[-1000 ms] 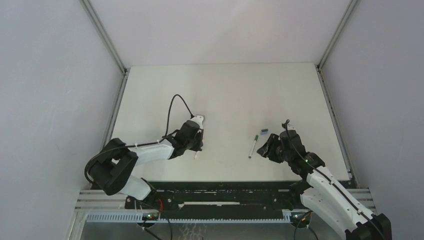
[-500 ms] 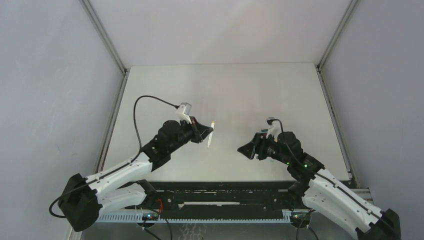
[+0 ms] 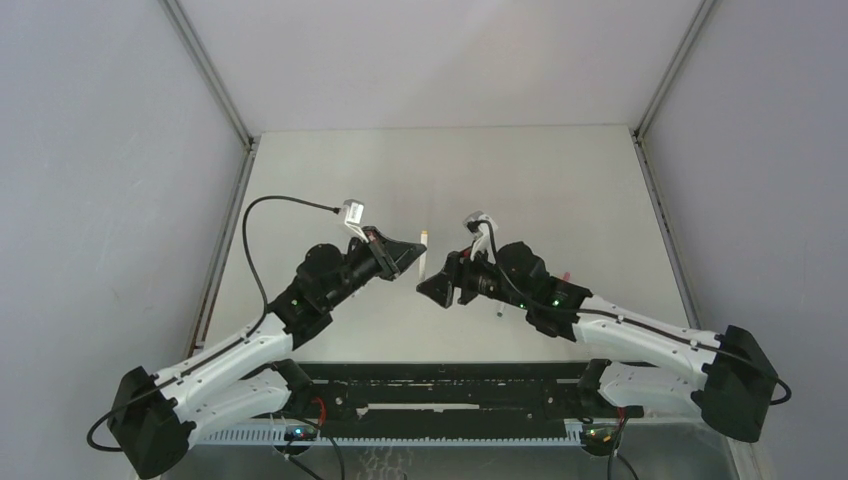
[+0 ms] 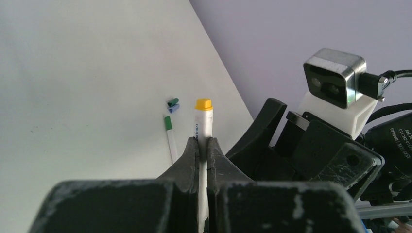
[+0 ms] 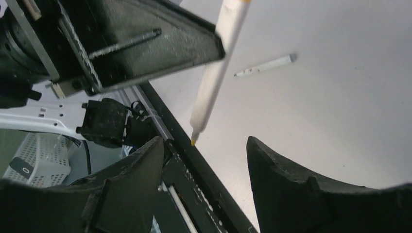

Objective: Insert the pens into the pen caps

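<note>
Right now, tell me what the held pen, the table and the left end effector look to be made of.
Pen: likely plastic; smooth white barrel with a slight sheen and a yellow-orange end.
Table: matte white board, perhaps laminate; even tone, no glare.
Left end effector: black plastic, possibly printed; dull, with edges scuffed grey.

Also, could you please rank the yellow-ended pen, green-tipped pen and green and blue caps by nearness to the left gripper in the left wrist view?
1. Yellow-ended pen: clamped in the left gripper.
2. Green-tipped pen: on the table, left.
3. Blue cap and green cap: together beyond it; too close to call.
</note>
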Robot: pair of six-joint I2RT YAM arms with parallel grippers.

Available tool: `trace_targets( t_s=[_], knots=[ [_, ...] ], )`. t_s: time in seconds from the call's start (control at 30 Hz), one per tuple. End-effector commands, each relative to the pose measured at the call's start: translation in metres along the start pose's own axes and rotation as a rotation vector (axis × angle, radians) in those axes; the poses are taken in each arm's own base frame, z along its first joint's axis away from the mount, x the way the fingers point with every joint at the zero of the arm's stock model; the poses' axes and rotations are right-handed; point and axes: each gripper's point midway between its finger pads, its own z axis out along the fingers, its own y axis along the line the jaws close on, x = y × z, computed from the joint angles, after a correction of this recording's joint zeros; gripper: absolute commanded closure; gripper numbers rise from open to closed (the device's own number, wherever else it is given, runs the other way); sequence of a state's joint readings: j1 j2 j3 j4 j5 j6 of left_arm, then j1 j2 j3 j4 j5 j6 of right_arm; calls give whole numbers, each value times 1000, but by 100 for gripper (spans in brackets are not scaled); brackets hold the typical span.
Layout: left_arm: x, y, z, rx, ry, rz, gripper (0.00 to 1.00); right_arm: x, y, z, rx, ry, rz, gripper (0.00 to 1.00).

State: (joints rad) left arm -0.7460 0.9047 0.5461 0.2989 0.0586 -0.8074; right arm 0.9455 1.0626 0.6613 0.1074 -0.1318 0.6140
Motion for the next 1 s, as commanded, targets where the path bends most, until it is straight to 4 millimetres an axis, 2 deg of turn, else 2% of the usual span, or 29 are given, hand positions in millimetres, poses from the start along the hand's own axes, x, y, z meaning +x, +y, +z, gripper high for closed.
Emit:
trace_targets(
  t_s=[0.0, 0.17, 0.2, 0.3, 0.37, 0.43, 0.47, 0.53, 0.6, 0.67, 0.73, 0.83, 0.97],
  knots=[
    [-12, -18, -4, 65, -47, -21, 100, -37, 25, 13, -59, -103, -57, 40],
    [-12, -17, -5, 61, -50, -16, 100, -36, 29, 25, -66, -77, -62, 47],
    [-13, -17, -6, 62, -52, -16, 100, -36, 30, 26, -70, -73, -61, 52],
    [-12, -16, -6, 60, -55, -14, 100, -36, 34, 29, -86, -69, -57, 75],
    [-12, -15, -6, 58, -53, -9, 100, -38, 37, 28, -93, -70, -55, 99],
    [-10, -15, -6, 62, -45, 5, 100, -38, 38, 26, -94, -63, -61, 100],
    [-9, -16, -6, 71, -42, 27, 94, -38, 38, 23, -93, -58, -63, 100],
    [-11, -16, -9, 84, -52, 93, 65, -35, 33, 15, -79, -29, -57, 100],
    [-15, -12, -16, 80, -79, 186, 39, -27, 19, 4, -40, 28, -39, 100],
    [-17, -4, -24, 59, -93, 298, 26, -16, 4, -10, -11, 103, -26, 100],
    [-18, 3, -31, 48, -104, 440, 22, -2, -9, -29, 2, 197, 8, 100],
    [-10, 1, -37, 99, -91, 603, 21, 19, -23, -59, 20, 325, 70, 100],
    [20, -15, -40, 222, -50, 772, 22, 48, -18, -94, -22, 521, 175, 100]
  ],
)
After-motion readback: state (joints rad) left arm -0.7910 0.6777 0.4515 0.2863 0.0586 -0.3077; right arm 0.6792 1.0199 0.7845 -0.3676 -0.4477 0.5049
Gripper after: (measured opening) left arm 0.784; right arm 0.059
